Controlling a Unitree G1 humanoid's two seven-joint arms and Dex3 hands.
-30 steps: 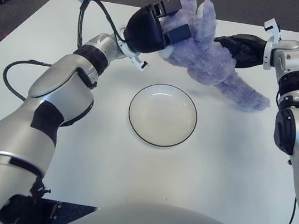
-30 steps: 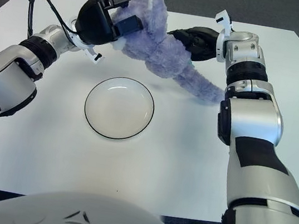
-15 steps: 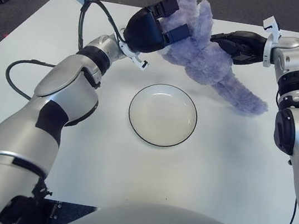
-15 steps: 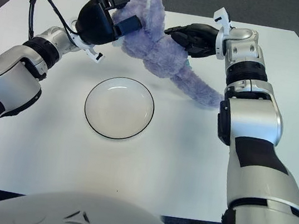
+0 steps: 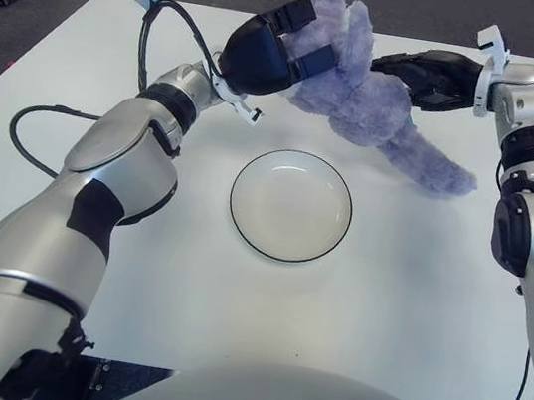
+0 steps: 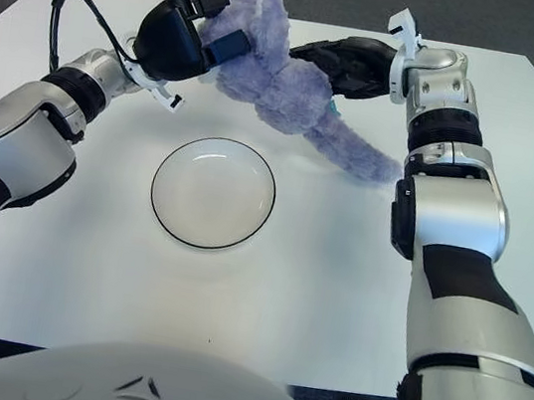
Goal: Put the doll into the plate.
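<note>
You've got the doll (image 5: 363,99) between both hands, up off the worktop (image 5: 413,302) at the far side, beyond the plate (image 5: 290,205) and not over it yet. Left robot hand (image 5: 269,50) is clamped on the doll's head end, fingers wrapped round the fuzzy ears/upper part, prob. to carry the weight. Right robot hand (image 5: 421,74) presses in on the body from the opp. side, fingers spread against the plush, so the soft toy doesn't flop or twist. One long limb hangs down-right toward the worktop; can't tell if it touches. Doll is lilac, shaggy, limp, squashes under grip. Plate is round, shallow, glossy white w/ thin dark rim, sits empty mid-worktop.
</note>
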